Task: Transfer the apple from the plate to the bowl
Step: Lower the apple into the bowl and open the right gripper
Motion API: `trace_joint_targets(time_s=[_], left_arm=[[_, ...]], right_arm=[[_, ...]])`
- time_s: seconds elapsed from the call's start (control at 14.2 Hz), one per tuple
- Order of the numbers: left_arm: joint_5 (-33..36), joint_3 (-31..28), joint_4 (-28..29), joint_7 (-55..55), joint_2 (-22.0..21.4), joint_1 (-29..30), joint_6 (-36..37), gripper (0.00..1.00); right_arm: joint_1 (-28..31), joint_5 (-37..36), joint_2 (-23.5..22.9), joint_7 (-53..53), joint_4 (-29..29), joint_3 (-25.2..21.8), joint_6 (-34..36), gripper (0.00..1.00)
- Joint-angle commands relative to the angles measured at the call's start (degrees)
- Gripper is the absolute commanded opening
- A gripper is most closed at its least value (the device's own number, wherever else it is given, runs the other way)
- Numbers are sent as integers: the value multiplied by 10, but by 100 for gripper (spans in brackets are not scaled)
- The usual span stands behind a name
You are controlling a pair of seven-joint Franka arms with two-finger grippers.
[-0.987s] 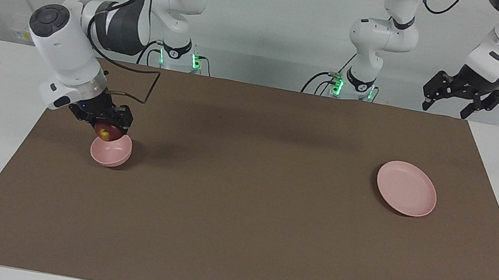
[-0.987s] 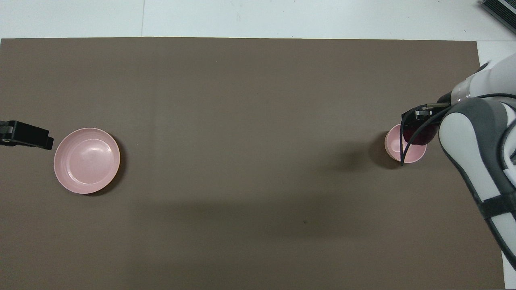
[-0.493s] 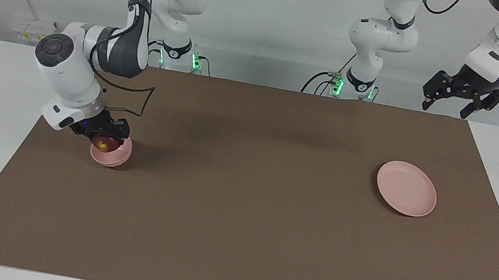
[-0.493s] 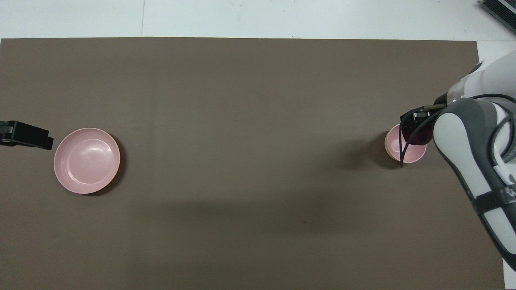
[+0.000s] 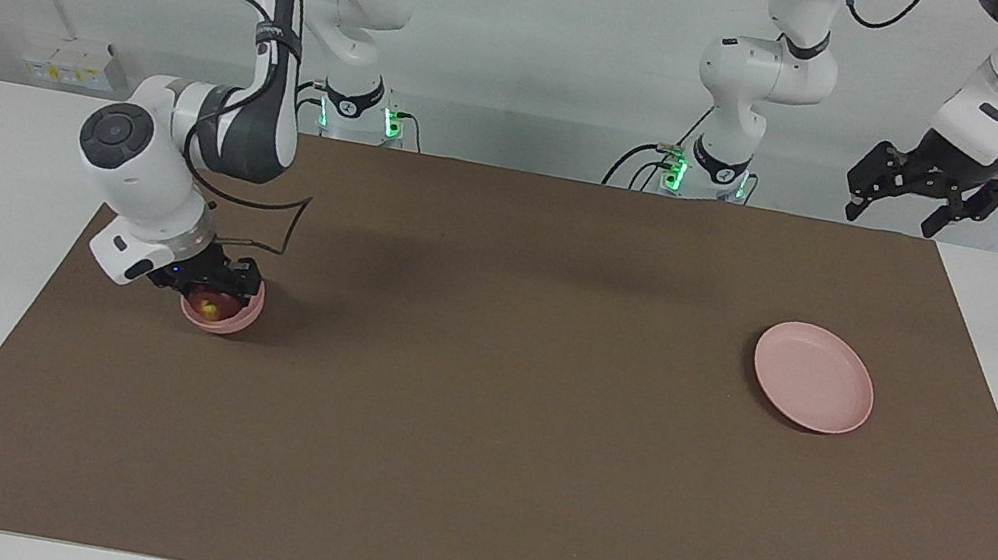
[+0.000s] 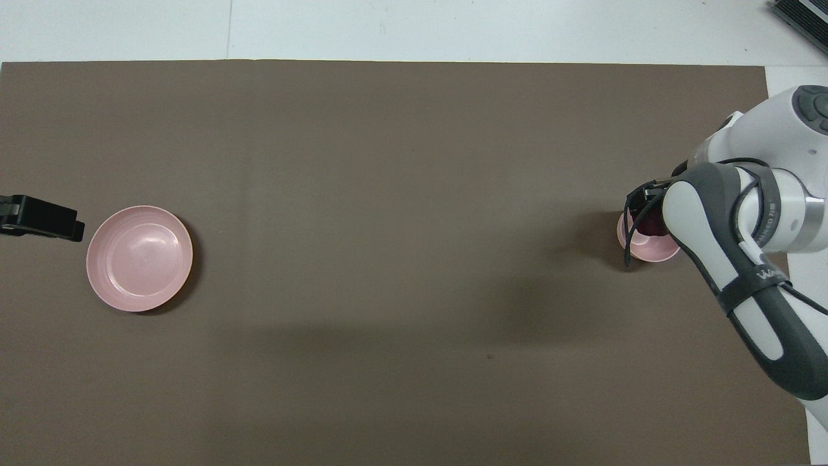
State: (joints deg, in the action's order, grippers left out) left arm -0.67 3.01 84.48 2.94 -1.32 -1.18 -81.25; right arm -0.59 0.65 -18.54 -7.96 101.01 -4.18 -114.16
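Your right gripper (image 5: pixel 214 295) grips the firm, smooth, roundish apple (image 5: pixel 211 305) across its middle, low in the bowl (image 5: pixel 233 324) near the table's right-arm end, while the waiting left gripper (image 5: pixel 924 194) hangs wide open high above the table's left-arm end.

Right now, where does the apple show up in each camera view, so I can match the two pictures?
Facing view: the apple sits low in the bowl, under the right gripper, at that picture's left.
Overhead view: the apple is a dark red patch at the right edge, mostly hidden by the arm.
Shared landmark: the plate at the left arm's end.
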Motion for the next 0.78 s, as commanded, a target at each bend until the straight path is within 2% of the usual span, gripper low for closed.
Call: trace_joint_targets(time_s=[0.0,0.7], left_arm=[[3,2,-5,5,-3,5,10,100],[3,2,-5,5,-3,4,10,100]], right_arm=[[6,-11,9,-3,21,6,-14,0],[16,-11,-5,1,35,6,-39,0]])
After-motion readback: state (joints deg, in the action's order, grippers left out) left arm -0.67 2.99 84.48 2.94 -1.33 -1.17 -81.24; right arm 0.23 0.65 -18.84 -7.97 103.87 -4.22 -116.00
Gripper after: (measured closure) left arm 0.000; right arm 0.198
